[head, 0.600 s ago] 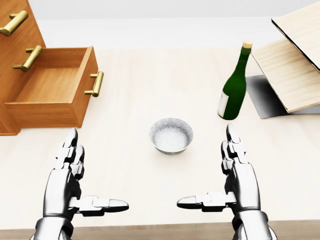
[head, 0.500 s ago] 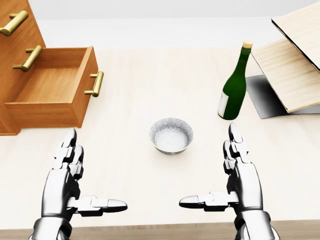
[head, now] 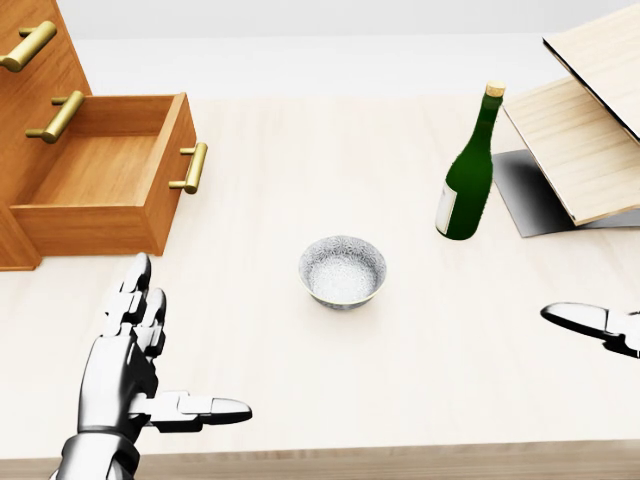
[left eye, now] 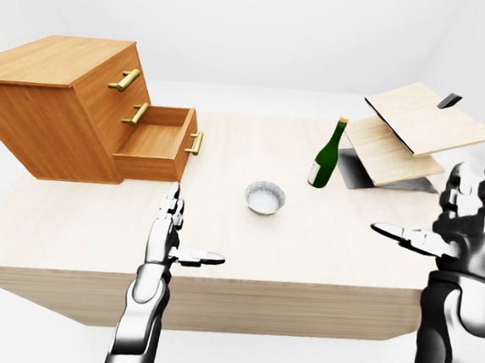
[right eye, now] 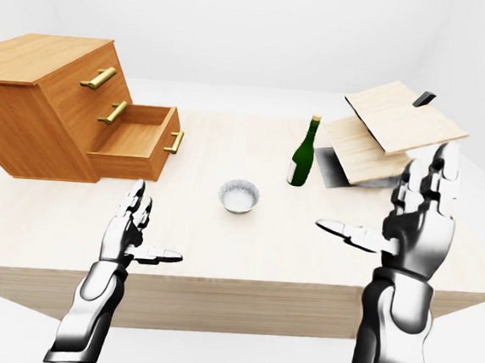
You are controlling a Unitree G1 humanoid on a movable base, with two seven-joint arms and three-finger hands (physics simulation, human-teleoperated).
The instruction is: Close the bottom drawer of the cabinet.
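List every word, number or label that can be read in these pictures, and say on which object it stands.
No text can be read anywhere.
The dark green glass wine bottle carries a pale label low on its side, too small and blurred to show any letters.
The wooden cabinet and the small silver bowl bear no markings.

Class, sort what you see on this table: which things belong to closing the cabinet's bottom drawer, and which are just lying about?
Belongs to the job:
bottom drawer, standing open
its brass handle
cabinet
left hand, nearest the drawer

Just lying about:
bowl
green bottle
wooden boards
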